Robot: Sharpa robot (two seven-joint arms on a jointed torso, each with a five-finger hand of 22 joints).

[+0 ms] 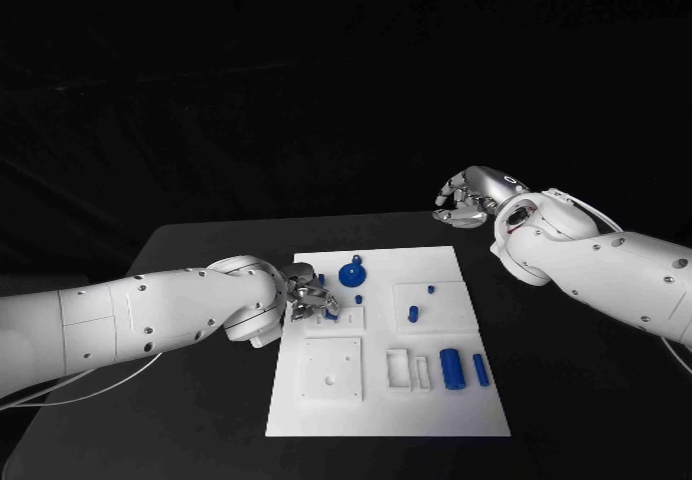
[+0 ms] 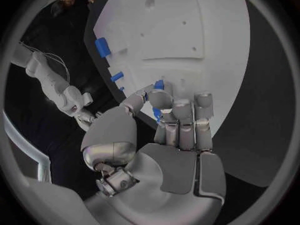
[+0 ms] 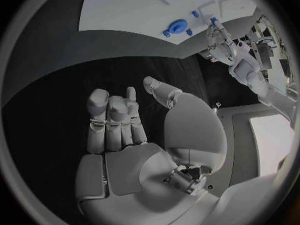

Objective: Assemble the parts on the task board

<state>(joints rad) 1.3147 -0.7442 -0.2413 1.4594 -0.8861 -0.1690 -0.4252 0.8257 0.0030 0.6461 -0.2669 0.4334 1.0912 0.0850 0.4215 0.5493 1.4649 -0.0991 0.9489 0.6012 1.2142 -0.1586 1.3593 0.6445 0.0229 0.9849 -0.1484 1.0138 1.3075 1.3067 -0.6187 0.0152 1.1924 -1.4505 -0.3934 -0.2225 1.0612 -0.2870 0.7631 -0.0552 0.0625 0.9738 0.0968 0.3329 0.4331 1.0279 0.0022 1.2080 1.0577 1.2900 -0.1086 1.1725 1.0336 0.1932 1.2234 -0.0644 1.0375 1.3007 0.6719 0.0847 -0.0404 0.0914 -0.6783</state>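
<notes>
Board (image 1: 433,400), white, mid-table, carries about seven blue parts. Left hand (image 1: 306,297) at its left edge pinches one small blue part (image 2: 159,85). Right hand (image 1: 469,200) hovers beyond the far right corner, fingers loosely curled, holding nothing.

Both arms are smooth white shells dotted with small dark screws; a thin white cable loops beside each (near the wrist), ending in a silver segmented left hand (image 1: 306,296) and right hand (image 1: 470,197).
</notes>
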